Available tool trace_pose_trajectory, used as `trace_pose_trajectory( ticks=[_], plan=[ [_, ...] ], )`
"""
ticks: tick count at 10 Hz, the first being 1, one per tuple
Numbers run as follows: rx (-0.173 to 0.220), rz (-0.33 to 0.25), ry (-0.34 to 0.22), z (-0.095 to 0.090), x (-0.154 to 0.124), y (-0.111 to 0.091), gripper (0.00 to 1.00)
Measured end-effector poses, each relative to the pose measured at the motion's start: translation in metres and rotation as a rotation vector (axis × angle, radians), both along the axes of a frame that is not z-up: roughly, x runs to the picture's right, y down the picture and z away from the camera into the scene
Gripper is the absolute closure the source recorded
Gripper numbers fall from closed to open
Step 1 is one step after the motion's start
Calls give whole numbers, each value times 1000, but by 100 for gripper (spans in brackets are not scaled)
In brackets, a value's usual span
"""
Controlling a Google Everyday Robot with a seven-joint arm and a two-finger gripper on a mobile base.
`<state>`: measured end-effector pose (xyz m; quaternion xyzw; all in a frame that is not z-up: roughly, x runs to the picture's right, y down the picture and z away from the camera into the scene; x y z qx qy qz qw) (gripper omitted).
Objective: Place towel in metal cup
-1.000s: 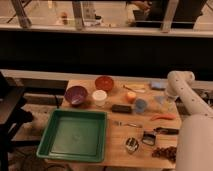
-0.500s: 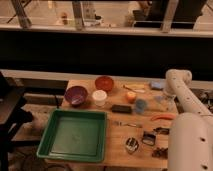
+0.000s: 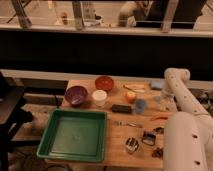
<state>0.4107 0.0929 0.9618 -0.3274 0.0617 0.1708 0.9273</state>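
A pale towel (image 3: 160,101) and a small metal cup (image 3: 132,144), well apart on a wooden table (image 3: 120,134).

The towel is a small, soft, bluish-white scrap of cloth lying crumpled on the right side of the table, toward the back. The gripper (image 3: 164,96) is at the towel, on the end of the white arm; whether it touches the cloth cannot be told. The metal cup is small, round and shiny silver. It stands upright near the table's front edge, just right of the green tray (image 3: 75,135), with nothing visible inside it.
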Motion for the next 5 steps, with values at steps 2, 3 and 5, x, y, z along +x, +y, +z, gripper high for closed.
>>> trace_pose_trajectory(
  ticks=[2, 3, 5],
  plan=[
    [-27, -4, -3, -1, 0, 0, 76],
    [-25, 3, -6, -3, 1, -1, 88],
    [-25, -2, -5, -4, 0, -2, 100]
  ],
)
